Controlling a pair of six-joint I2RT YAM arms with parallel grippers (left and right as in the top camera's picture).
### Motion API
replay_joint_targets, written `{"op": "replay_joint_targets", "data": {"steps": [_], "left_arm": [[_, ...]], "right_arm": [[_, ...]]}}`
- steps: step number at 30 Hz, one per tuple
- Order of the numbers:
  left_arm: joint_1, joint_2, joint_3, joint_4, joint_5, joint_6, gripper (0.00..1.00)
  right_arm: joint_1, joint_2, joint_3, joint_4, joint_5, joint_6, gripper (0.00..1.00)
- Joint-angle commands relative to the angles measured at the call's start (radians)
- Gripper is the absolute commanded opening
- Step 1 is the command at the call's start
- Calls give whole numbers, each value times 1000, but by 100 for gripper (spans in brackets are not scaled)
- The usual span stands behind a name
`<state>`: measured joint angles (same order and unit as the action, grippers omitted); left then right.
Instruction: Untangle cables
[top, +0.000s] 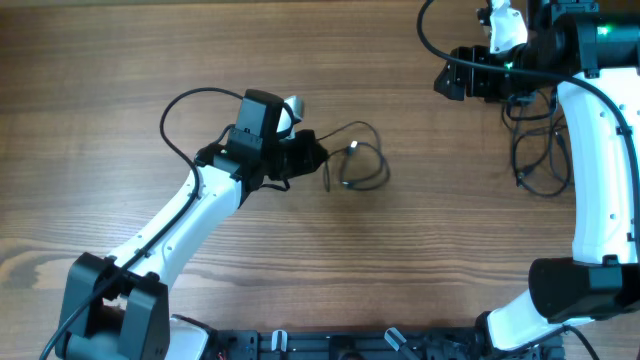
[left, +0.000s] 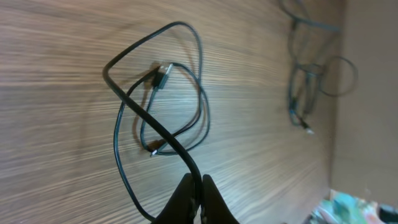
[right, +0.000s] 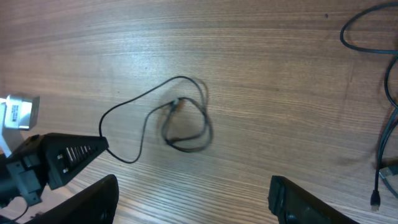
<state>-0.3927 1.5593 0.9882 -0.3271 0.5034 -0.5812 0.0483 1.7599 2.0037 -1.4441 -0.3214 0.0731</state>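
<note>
Black cables (left: 160, 76) loop beyond the left claw (left: 198, 190), one strand pinched.

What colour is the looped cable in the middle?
Black; the cable shows best in the left wrist view.

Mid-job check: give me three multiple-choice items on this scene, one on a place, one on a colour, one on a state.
1. In the overhead view the right pincer is: A upper right B centre C lower left
2. The looped cable is: A white B black C red
3. The left pincer is: A wide open B shut on the looped cable C shut on nothing
Key: 1 A, it sits by the top right corner; 2 B, the cord is dark throughout; 3 B, the cord runs into its closed fingers.
</note>
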Motion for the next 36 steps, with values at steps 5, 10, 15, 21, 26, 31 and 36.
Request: {"op": "replay_joint_targets", "data": {"steps": [5,10,15,21,26,31,36], "left_arm": [[50,-90,-5,52,199,80,55],[111,-102,-5,-69,169,81,73],[216,-102,-5,-262,-35,80,74],[389,-102,-5,-414,-181,80,78],[523,-102,-5,-495,-280,80,82],[600,-102,-5,-558,-501,66,89],[594,-102,-5,-611,-686,50,100]], "right_arm": [[7,17,-3,-2,-18,-18,80],[15,17,-3,-14,-18,-19,82],[71,17,-11,-8,-17,-19,82],[149,17,-103,53,-17,-17,83],[233,17,-229,117,-17,-17,84],[353,17,-372,240,-16,-16,84],[467,17,-512,409,90,36,82]]}}
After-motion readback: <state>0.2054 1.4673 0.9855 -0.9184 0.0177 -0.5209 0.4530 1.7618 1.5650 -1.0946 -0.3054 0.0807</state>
